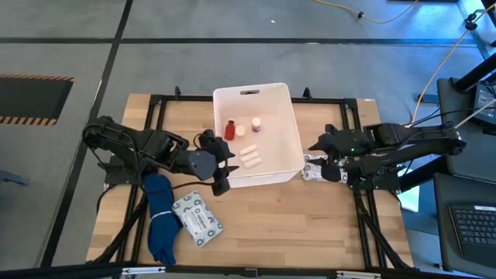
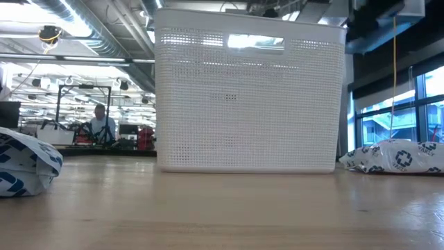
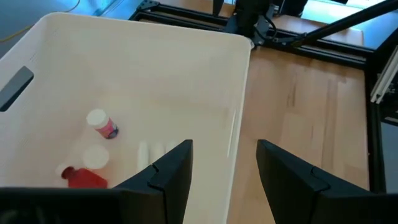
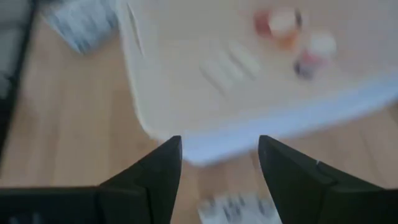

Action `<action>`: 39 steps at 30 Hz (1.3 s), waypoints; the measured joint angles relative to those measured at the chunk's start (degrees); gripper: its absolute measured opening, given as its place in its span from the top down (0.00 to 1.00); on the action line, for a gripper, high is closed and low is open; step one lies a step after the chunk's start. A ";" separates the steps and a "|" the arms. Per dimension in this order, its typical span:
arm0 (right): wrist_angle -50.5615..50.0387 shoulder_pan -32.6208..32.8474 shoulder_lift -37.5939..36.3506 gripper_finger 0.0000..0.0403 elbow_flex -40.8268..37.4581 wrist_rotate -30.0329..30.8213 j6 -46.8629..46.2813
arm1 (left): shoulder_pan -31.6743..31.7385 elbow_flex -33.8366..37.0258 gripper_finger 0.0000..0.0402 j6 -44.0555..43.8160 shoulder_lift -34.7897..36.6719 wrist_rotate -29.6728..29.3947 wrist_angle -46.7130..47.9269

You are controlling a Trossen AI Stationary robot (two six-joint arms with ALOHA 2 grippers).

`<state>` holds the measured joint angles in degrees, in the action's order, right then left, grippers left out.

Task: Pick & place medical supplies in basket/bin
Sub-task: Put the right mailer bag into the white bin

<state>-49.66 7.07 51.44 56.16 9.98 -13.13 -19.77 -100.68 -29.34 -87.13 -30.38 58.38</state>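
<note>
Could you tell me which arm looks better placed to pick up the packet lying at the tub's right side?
Probably the right. The right gripper, open and empty, hovers right by that packet beside the tub. The left gripper is across the tub, nearer the other packet.

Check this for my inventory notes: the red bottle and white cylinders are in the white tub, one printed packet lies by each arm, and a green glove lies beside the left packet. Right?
Nearly. The glove is blue, not green, as the high view shows. The rest holds: the red bottle and white cylinders lie in the white tub, with one printed packet near the left arm and another near the right.
</note>
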 joint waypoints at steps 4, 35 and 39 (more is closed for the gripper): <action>-11.26 -1.00 -0.13 0.47 -0.52 1.01 -1.63 | 0.00 0.00 0.58 0.08 0.00 0.04 1.50; 7.69 -2.11 -0.24 0.65 -32.05 -11.47 -33.08 | 0.00 -0.02 0.58 0.06 0.02 0.01 3.59; 11.15 3.26 -0.04 0.71 -32.22 -13.78 -31.99 | 0.00 -0.02 0.58 -1.09 0.02 0.01 3.55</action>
<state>-38.51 10.34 51.40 23.94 -3.79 -45.11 -19.77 -100.71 -30.43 -87.11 -30.37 61.93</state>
